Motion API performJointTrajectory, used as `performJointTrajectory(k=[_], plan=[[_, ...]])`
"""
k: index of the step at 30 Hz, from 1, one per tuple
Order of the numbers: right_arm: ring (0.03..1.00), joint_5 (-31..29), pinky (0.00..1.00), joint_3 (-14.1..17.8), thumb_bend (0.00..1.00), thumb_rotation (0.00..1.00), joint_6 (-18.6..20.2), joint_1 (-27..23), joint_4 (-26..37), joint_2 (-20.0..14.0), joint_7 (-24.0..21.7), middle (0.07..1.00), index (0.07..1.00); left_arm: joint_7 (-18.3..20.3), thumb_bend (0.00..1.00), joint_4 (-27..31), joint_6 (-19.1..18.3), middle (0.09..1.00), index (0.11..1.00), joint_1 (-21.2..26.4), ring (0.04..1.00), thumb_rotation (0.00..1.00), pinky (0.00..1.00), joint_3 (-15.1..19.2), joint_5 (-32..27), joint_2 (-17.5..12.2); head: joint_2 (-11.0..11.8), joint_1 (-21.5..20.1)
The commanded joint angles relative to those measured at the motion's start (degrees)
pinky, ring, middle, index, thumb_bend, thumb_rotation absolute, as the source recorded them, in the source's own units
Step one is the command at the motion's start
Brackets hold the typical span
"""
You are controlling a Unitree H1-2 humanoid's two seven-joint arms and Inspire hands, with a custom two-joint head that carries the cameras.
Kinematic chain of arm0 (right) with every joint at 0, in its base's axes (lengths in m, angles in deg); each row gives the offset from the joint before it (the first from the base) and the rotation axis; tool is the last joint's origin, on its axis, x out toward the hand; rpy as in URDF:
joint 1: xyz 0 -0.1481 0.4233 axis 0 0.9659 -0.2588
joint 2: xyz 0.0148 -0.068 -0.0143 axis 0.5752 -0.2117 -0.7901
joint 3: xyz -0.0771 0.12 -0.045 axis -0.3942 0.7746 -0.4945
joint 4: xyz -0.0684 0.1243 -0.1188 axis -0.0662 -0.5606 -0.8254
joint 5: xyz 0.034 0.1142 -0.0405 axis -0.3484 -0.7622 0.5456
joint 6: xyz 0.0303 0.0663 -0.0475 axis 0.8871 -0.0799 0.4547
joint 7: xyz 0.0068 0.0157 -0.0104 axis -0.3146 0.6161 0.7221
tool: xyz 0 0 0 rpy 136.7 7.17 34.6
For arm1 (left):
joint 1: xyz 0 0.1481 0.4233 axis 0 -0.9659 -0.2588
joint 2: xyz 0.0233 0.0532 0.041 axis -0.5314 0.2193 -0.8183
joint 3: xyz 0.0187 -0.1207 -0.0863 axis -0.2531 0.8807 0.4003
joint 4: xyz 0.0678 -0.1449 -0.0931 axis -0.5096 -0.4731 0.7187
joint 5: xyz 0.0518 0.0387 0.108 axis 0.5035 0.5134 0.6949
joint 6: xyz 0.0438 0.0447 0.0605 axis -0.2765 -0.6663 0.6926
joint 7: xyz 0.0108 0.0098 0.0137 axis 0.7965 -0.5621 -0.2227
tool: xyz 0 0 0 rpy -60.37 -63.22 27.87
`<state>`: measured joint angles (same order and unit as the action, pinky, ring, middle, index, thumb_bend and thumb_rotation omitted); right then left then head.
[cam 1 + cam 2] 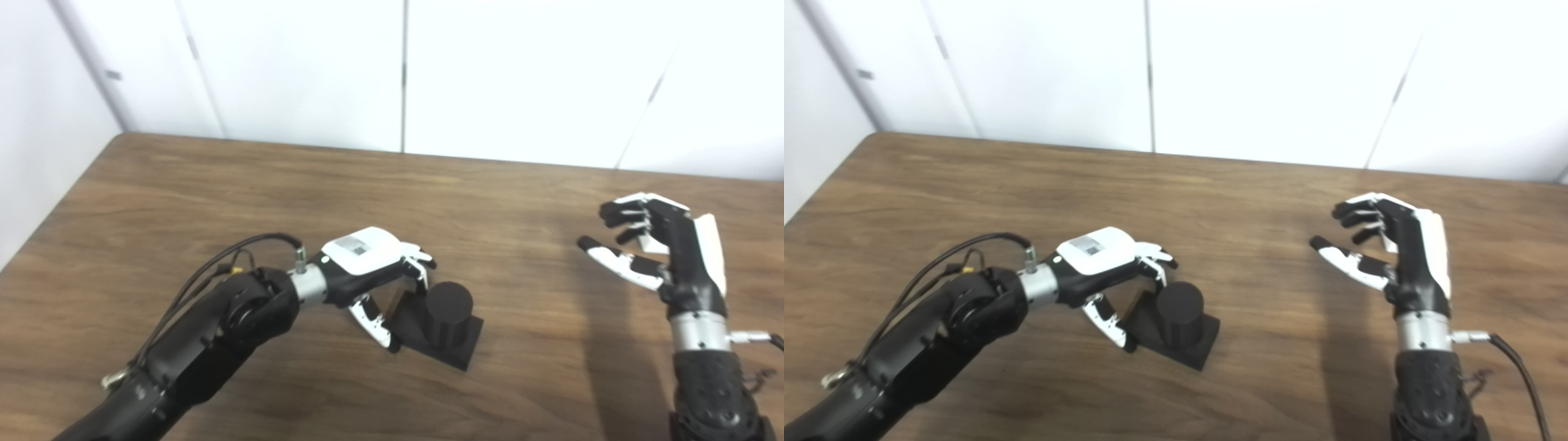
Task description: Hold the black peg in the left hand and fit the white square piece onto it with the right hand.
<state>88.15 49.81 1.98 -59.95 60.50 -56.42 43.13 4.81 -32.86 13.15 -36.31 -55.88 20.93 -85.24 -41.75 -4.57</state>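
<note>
On table [306, 184]: black peg [449, 313], L hand [373, 269].

Black peg [449, 312]: round post upright on square base, flat on table.

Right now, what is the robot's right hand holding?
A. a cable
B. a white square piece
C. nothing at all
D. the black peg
C: the right hand hangs above the table with its fingers curled apart around empty air, far from the black peg, which stands by the left hand.
</note>
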Motion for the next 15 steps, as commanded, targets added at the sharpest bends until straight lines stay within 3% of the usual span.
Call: performJointTrajectory(k=[1,3,8,15], plan=[[0.567,-0.2,0.44,-0.4,0.5,0.11,-2.1,-2.2,2.2,0.0,0.1,0.621,0.492,2.3,0.52,-0.2,2.6,0.889,0.49,-1.2,0.919,0.06,0.73,-2.5,2.1,-0.6,0.3,-2.5],[0.573,0.4,0.45,-0.9,0.5,0.12,-1.0,-2.9,3.0,-0.8,-0.9,0.635,0.494,2.3,0.52,-0.3,3.1,0.885,0.49,-1.3,0.913,0.06,0.73,-2.5,2.9,-0.9,0.5,-3.6],[0.617,3.1,0.49,-1.6,0.51,0.13,5.1,-7.9,6.1,-8.3,-9.0,0.672,0.495,0.9,0.52,-1.3,4.5,0.876,0.49,-1.4,0.899,0.06,0.74,-2.6,5.4,-1.3,1.9,-8.5],[0.651,7.4,0.53,-2.3,0.51,0.14,11.0,-14.1,7.7,-16.7,-15.8,0.702,0.496,-1.4,0.52,-3.0,6.8,0.869,0.49,-2.4,0.9,0.06,0.76,-2.6,7.5,-1.8,4.6,-13.6]])
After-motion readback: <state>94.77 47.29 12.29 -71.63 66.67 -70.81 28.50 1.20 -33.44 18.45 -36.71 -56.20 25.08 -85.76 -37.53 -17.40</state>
